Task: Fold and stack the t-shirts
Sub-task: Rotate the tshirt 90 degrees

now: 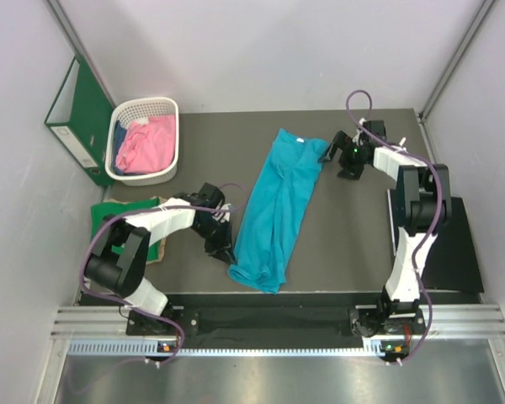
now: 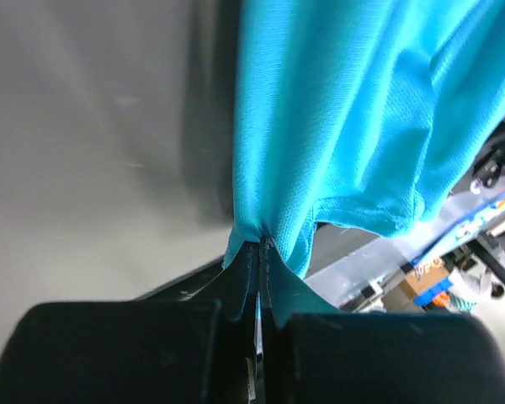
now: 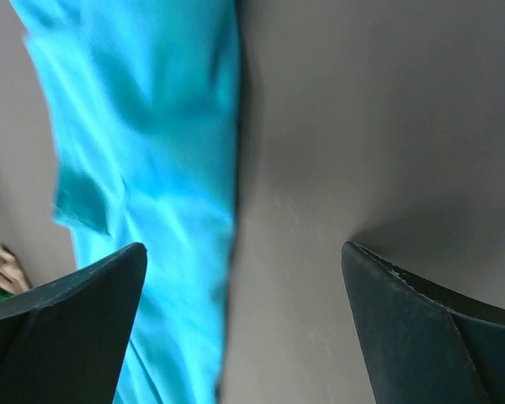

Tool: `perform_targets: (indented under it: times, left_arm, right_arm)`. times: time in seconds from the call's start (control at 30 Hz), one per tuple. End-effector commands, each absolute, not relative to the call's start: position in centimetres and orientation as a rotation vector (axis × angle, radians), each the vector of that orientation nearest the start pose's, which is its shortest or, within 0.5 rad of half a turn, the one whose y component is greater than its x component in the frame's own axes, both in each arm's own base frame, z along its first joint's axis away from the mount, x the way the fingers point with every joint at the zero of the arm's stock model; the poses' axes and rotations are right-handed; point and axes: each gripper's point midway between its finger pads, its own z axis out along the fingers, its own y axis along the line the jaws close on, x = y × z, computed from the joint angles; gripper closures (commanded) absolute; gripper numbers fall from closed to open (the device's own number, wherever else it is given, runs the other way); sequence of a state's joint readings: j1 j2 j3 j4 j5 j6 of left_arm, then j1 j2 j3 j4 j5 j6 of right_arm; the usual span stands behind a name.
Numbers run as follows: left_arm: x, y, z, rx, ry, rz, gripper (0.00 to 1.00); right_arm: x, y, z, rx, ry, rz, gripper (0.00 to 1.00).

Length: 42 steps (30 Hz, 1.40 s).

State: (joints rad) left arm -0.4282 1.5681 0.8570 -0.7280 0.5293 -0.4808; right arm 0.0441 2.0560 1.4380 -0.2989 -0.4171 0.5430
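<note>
At the near end of the dark tabletop (image 1: pixel 353 252), the left tool (image 1: pixel 225 251) was clamped on the hem corner of the teal-blue short-sleeved cloth t-shirt (image 1: pixel 278 202); the left wrist view showed the cloth bunched into the closed tips. That shirt lay as a long, narrow, rumpled strip running from near the front edge up toward the far edge, collar end farthest. It looked gathered lengthwise but not yet folded into a compact packet.

By the left edge, a flat green cloth t-shirt (image 1: pixel 109 212) lay partly under the left arm; whether it was neatly folded could not be told.

Toward the far edge, the right tool (image 1: pixel 349 162) stood with its fingers spread wide just beside the teal shirt's collar end, holding nothing.

In the far left corner, a crumpled pink cloth t-shirt (image 1: pixel 143 145) sat in the white plastic lattice basket (image 1: pixel 143 104), apparently untouched.

By this judgement the task was early: no stack existed, and at least the teal and pink shirts awaited folding.
</note>
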Motion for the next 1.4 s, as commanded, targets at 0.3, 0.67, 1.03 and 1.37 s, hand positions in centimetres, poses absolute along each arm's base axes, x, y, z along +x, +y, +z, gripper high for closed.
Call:
perform_targets:
  times: [0.3,0.67,1.03,1.37]
  left_arm:
    - [18.4,-24.7,6.2,0.051,3.114,-0.981,1.00]
    - [19.1,-26.6,6.1,0.047,3.125,-1.065,1.00]
    - [19.3,-27.0,4.7,0.026,3.174,-1.057,0.63]
    - [23.8,-27.2,7.4,0.119,3.072,-0.864,0.02]
  right_arm:
    - [55.1,15.5,2.9,0.391,2.431,0.852,0.41]
    - [59.6,18.0,3.8,0.329,2.319,0.888,0.92]
    - [66.1,20.0,6.0,0.330,2.146,1.028,0.59]
    - [58.6,16.5,10.3,0.190,2.229,0.817,0.00]
